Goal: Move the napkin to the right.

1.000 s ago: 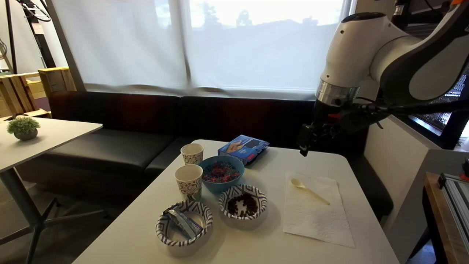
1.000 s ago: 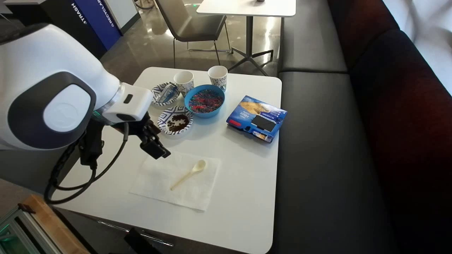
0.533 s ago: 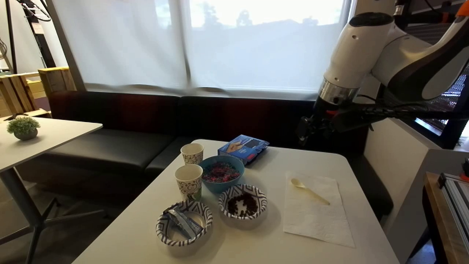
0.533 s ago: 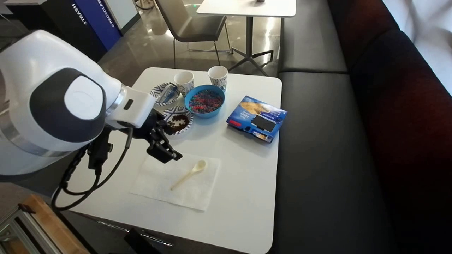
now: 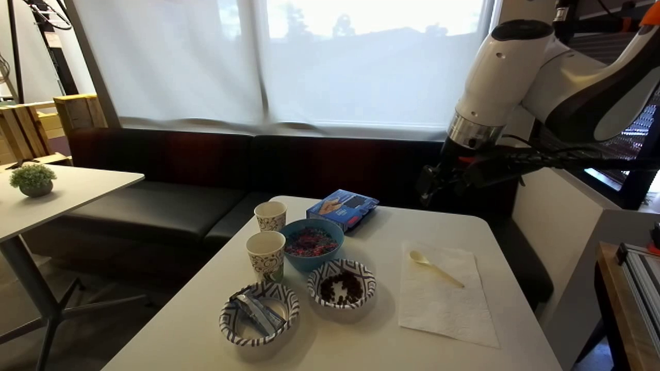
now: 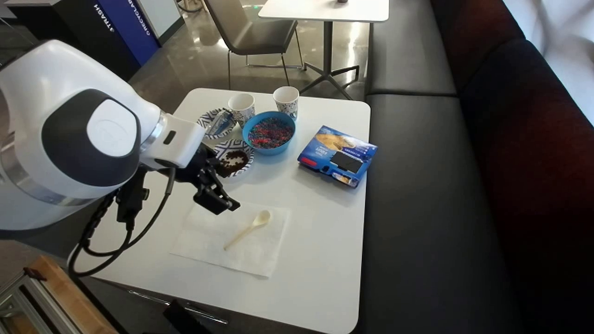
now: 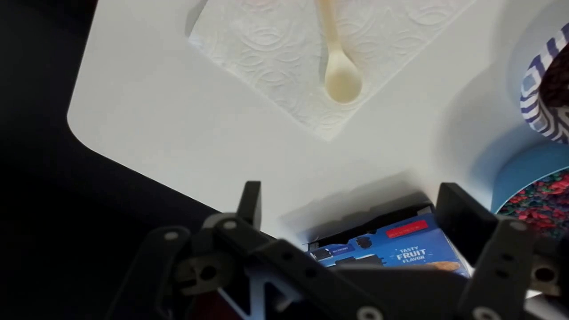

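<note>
- The gripper was found with its jaws spread wide in the wrist view; it hung raised above the desk, apart from the napkin.
- The arm extended in from the right in an exterior view; there the gripper merged with the dark bench behind it, so its exact height over the desk could not be judged with confidence.
- The napkin, off-white and embossed, lay flat on the right part of the desk, near the right edge.
- A pale spoon rested on the napkin, its head toward the far left and its handle toward the near right.
- A patterned bowl stood to the left of the napkin, apart from it, and held small dark pieces.
- A packet bowl, also patterned, stood nearer and further left, with a silver-blue packet inside.
- A blue bowl stood just beyond the patterned bowl and held small multicoloured pieces.
- A near cup and a far cup stood upright to the left of the blue bowl.
- A blue box lay on the far part of the desk; in the wrist view it showed between the jaws, partly hidden.
</note>
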{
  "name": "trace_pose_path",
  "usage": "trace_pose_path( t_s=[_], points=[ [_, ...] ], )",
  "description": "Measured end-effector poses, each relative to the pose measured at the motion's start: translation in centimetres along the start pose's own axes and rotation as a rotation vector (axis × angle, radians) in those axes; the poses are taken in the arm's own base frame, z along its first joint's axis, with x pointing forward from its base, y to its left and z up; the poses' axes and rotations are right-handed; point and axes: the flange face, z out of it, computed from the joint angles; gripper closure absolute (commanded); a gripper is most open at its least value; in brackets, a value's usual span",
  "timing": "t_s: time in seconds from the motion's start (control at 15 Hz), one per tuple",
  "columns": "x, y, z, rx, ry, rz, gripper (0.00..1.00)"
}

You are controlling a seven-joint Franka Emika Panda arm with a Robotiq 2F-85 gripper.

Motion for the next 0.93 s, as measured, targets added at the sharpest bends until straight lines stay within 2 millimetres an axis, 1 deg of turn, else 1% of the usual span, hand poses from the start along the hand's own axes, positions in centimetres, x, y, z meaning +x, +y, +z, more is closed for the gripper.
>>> trace_pose_path(
  t_s=[0.27,0.4,0.53,0.73,0.93],
  points=[
    [-0.2,-0.4,0.2,0.001,0.034,-0.068,0.0],
    [-0.9,-0.8,1.0,-0.005,0.036,-0.089,0.0],
    [-1.9,-1.1,2.3,-0.008,0.021,-0.103,0.0],
    [-3.3,-1.7,4.9,-0.003,-0.017,-0.11,0.0],
    [-4.0,-2.1,7.8,-0.006,-0.044,-0.112,0.0]
  ],
)
